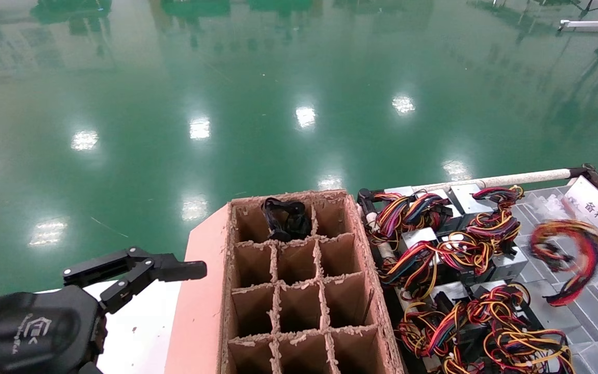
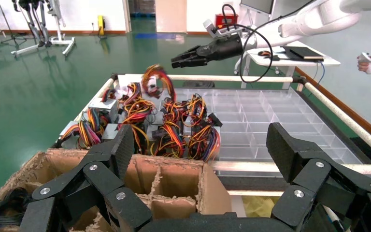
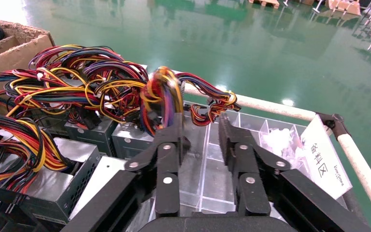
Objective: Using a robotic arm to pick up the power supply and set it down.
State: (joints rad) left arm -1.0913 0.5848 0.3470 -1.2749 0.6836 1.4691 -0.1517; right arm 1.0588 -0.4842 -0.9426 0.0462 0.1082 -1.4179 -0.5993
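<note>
So over on my left side, my left gripper [image 1: 138,275] is just parked low beside the cardboard divider box [image 1: 299,285], fingers spread wide, holding nothing. That box is mostly empty cells, with one all-black coiled cable bundle [image 1: 286,218] sitting in a far cell.

Moving right, there's the clear tray [image 1: 589,311] packed with power supplies [image 1: 465,259], silver boxes buried under red/yellow/orange wire spaghetti. Off to their right a blurry loop of wires [image 1: 569,259] sits apart from the pile; I honestly can't tell if it's hanging or lying on the tray.

My right gripper [image 3: 200,133] is up above the tray's open compartments, fingers only narrowly apart, nothing clamped between them. That wire loop [image 3: 162,94] shows just past my fingertips.

Feels like I'm at the release step, just letting go of a power supply's wires. Next move calls for opening my right gripper further and backing away from the wires. Snagging the neighbours' cables is the risk.
</note>
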